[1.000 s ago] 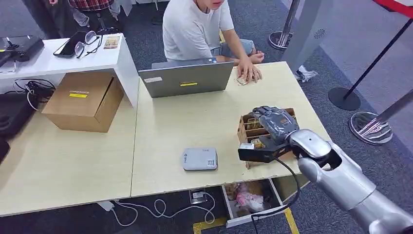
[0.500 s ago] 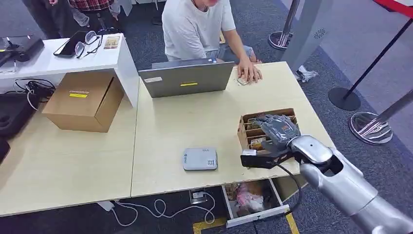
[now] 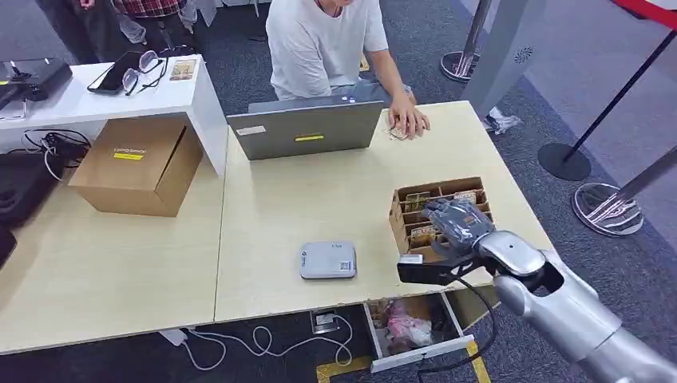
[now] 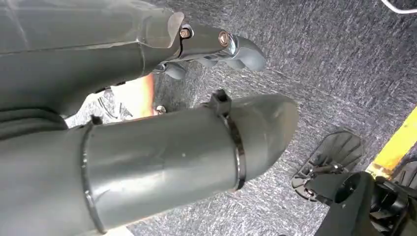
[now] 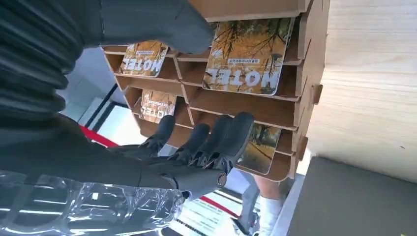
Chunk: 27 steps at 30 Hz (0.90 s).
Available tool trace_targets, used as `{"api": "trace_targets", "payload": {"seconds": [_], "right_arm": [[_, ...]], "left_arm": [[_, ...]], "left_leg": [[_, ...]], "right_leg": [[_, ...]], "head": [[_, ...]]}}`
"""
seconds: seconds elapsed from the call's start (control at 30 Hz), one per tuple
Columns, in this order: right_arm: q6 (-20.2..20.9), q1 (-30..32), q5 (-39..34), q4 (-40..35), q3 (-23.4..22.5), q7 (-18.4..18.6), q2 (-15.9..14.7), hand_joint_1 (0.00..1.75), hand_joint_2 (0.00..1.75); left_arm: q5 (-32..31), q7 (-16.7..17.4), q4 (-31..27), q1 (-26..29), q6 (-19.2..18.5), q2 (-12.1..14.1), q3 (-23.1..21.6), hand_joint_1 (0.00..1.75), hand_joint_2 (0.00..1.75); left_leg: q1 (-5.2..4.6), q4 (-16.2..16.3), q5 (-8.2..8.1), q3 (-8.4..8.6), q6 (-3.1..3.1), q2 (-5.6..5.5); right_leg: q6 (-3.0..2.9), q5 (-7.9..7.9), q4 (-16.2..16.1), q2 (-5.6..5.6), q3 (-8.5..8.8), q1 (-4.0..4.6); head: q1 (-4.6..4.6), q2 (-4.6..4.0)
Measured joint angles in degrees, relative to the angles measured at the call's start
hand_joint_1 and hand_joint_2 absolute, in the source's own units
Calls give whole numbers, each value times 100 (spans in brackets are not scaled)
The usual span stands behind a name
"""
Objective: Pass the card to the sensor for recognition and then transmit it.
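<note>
Since a second ago, drawn back toward the near edge of the slotted cardboard box [image 3: 437, 209]: right hand [image 3: 457, 222], dark fingers [image 5: 216, 140] spread over the dividers, thumb apart, gripping nothing. Glossy printed cards [image 5: 247, 56] upright in its compartments; flat rounded grey sensor [image 3: 328, 260] well apart on the pale wood-grain surface [image 3: 303, 199]. Left hand [image 4: 216, 49] open over speckled carpet [image 4: 319, 73], holding nothing.

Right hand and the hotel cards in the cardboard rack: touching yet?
Cannot tell. In the right wrist view the right hand has its fingers against the cardboard rack, overlapping a lower card, but no contact shows plainly.
</note>
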Motion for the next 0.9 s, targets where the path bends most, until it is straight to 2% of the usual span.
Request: {"api": "trace_targets", "payload": {"seconds": [0.23, 0.63, 0.9], "right_arm": [[7, 8, 0, 4, 0, -2, 0, 70, 175], [9, 17, 0, 65, 70, -2, 0, 82, 175], [7, -41, 0, 179, 144, -24, 0, 80, 175]], "left_arm": [[0, 0, 28, -2, 0, 0, 0, 0, 0], [-2, -18, 94, -88, -55, 0, -2, 0, 0], [35, -48, 168, -148, -70, 0, -2, 0, 0]], "left_leg": [[0, 0, 0, 0, 0, 0], [0, 0, 0, -1, 0, -1], [0, 0, 0, -2, 0, -1]], "right_leg": [[0, 0, 0, 0, 0, 0], [0, 0, 0, -1, 0, 0], [0, 0, 1, -1, 1, 0]], "head": [[2, 0], [0, 0], [0, 0]]}}
